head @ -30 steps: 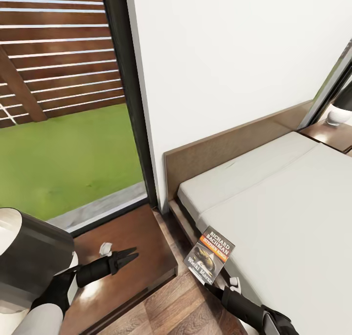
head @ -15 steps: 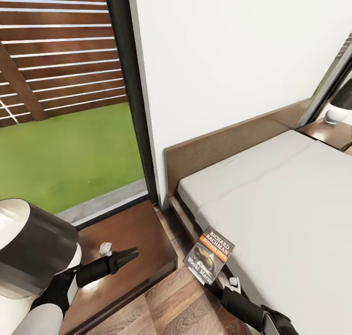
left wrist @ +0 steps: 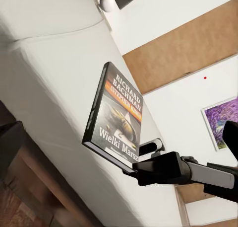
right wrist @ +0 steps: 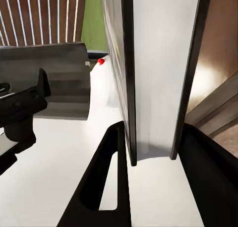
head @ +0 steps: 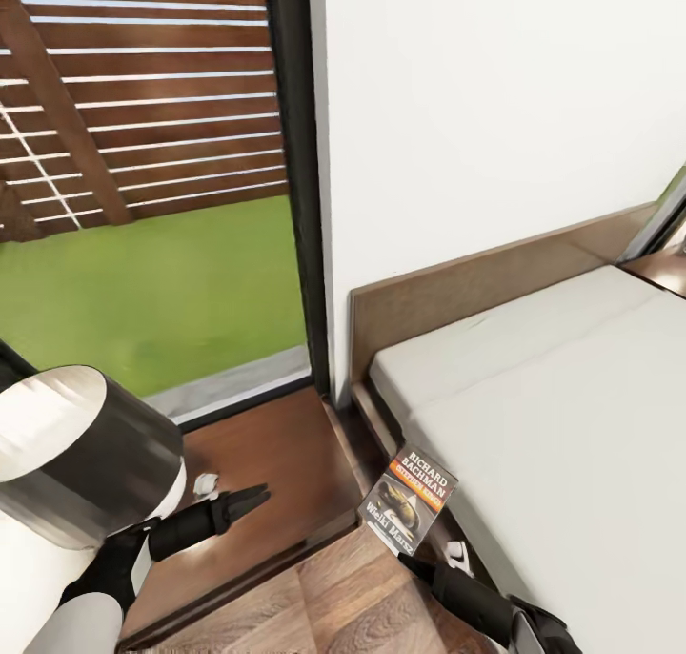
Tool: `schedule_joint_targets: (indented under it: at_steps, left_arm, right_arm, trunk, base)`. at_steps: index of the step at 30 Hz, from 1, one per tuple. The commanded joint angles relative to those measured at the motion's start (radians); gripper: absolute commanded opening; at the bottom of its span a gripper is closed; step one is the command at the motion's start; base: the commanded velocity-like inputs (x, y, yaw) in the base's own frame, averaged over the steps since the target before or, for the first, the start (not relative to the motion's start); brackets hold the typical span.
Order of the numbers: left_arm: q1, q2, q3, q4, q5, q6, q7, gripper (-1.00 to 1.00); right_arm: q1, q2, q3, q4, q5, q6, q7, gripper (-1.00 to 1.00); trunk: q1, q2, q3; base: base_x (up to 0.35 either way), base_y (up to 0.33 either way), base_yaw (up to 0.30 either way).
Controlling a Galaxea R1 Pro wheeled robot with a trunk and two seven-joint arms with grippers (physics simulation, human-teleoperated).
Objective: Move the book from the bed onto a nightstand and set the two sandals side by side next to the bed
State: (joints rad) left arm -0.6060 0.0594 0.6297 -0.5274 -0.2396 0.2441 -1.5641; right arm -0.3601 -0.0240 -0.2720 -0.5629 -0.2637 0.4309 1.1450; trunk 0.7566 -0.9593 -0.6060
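book [head: 408, 498]: held up in the air off the bed's near corner, cover with orange band and white lettering facing the head camera, standing roughly upright on its lower edge; seen too from the left wrist [left wrist: 115, 115] and edge-on from the right wrist [right wrist: 153, 73].
right gripper [head: 412, 561]: below the book, clamped on its lower edge, a black finger on either side of the cover.
bed [head: 572, 416]: pale mattress on a dark wooden frame, headboard against the white wall; the book hangs just off its edge, above the strip of wood floor.
nightstand [head: 276, 473]: reddish-brown top beside the bed's head end, under the window.
left gripper [head: 255, 495]: over the nightstand, well apart from the book, fingers spread open, holding nothing.
window [head: 143, 196]: dark-framed, beside the headboard; green lawn and slatted brown fence outside.
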Motion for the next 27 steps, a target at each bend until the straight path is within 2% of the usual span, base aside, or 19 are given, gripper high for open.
schedule_joint_targets:
  at_steps: [1,6,12,21,27]
  left_arm:
    - [-0.001,-0.001,0.007,0.000,-0.010,0.011,-0.007,1.00]
    - [-0.001,-0.002,0.007,0.000,-0.010,0.011,-0.007,1.00]
    - [-0.001,-0.003,0.007,0.000,-0.012,0.011,-0.007,1.00]
    - [-0.001,-0.005,0.007,0.000,-0.012,0.011,-0.007,1.00]
    - [-0.001,-0.006,0.007,0.000,-0.012,0.011,-0.007,1.00]
  right_arm:
    - [0.000,0.000,-0.001,0.000,-0.006,0.009,0.002,-1.00]
    - [0.000,0.000,-0.001,0.000,-0.006,0.009,0.002,-1.00]
    - [0.000,-0.001,-0.001,0.000,-0.006,0.009,0.002,-1.00]
    - [0.000,-0.001,-0.001,0.000,-0.006,0.009,0.002,-1.00]
    - [0.000,0.000,-0.001,0.000,-0.006,0.009,0.002,-1.00]
  trunk:
    - [0.000,-0.001,-0.001]
    - [0.000,-0.001,-0.001]
    - [0.000,-0.001,-0.001]
    - [0.000,-0.001,-0.001]
    - [0.000,-0.001,-0.001]
  base:
    - [0.000,0.000,0.273]
    - [0.000,0.000,0.257]
    - [0.000,0.000,0.071]
    - [0.000,0.000,0.262]
    - [0.000,0.000,0.055]
